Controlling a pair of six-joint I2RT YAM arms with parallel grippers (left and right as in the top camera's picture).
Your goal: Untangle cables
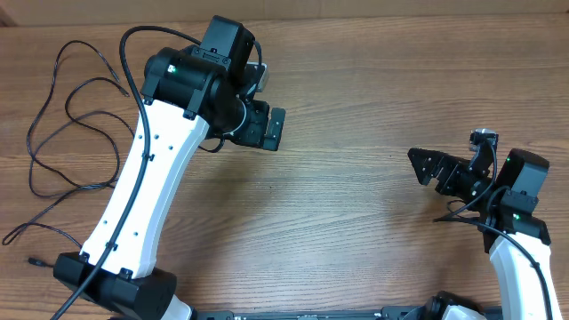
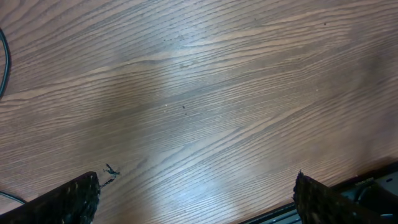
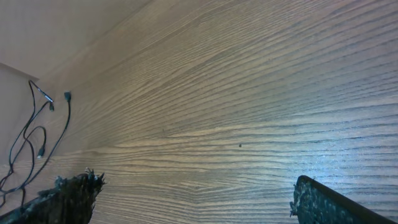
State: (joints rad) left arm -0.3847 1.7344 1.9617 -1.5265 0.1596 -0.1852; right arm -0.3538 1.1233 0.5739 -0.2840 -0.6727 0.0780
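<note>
- Wooden table fills the whole view from above.
- Left gripper is over the table's upper middle, jaws spread wide, holding nothing.
- Right gripper is at the right side, jaws also wide and empty.
- Thin black cables lie in loose loops at the far left, well apart from both grippers.

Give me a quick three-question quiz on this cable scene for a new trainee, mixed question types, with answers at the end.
1. True or false: the left gripper holds a cable.
2. The cables lie on the table nearest: A the left arm, B the middle, C the right arm?
3. Fill in: the right gripper is ____ and holds nothing.
Key: 1 false; 2 A; 3 open.
</note>
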